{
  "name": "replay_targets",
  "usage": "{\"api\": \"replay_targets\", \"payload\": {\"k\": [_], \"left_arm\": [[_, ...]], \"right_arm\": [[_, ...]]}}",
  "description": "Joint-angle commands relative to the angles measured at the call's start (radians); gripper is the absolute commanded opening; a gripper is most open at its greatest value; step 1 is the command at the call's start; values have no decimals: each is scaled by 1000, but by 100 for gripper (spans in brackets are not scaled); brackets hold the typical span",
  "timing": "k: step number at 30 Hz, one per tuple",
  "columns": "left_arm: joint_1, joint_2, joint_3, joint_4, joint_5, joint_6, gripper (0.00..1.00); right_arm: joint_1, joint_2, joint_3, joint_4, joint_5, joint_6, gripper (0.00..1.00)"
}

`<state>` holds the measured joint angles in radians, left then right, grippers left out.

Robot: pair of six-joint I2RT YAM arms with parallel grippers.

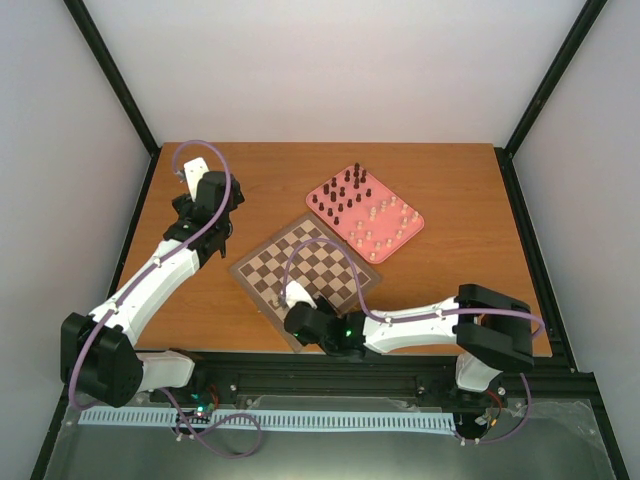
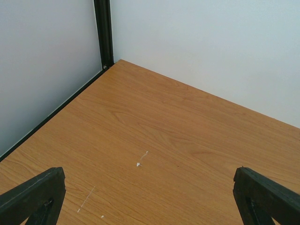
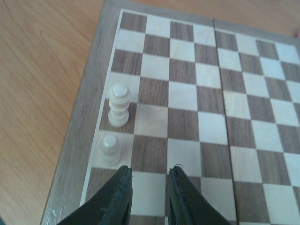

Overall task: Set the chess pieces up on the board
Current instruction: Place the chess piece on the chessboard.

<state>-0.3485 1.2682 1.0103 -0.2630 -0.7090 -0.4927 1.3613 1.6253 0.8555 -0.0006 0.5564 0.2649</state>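
Right end effector (image 3: 149,171), narrowly parted and empty, hovers by two cream pieces (image 3: 119,108) on the board (image 3: 197,93); next, it likely must fetch another from the pink tray (image 1: 418,223).

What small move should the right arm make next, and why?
Probably lift the right fingers off the board and head to the pink tray: they hold nothing, only two cream pieces stand placed, the other pieces wait in the tray.
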Motion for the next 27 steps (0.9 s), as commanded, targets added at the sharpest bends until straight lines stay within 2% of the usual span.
{"api": "replay_targets", "payload": {"k": [1, 11, 27], "left_arm": [[5, 2, 35, 0, -2, 16, 100], [5, -3, 30, 1, -7, 17, 100], [5, 11, 34, 3, -13, 18, 100]], "right_arm": [[0, -1, -12, -10, -69, 30, 23], [0, 109, 51, -31, -89, 20, 23], [-26, 141, 47, 0, -115, 19, 23]]}}
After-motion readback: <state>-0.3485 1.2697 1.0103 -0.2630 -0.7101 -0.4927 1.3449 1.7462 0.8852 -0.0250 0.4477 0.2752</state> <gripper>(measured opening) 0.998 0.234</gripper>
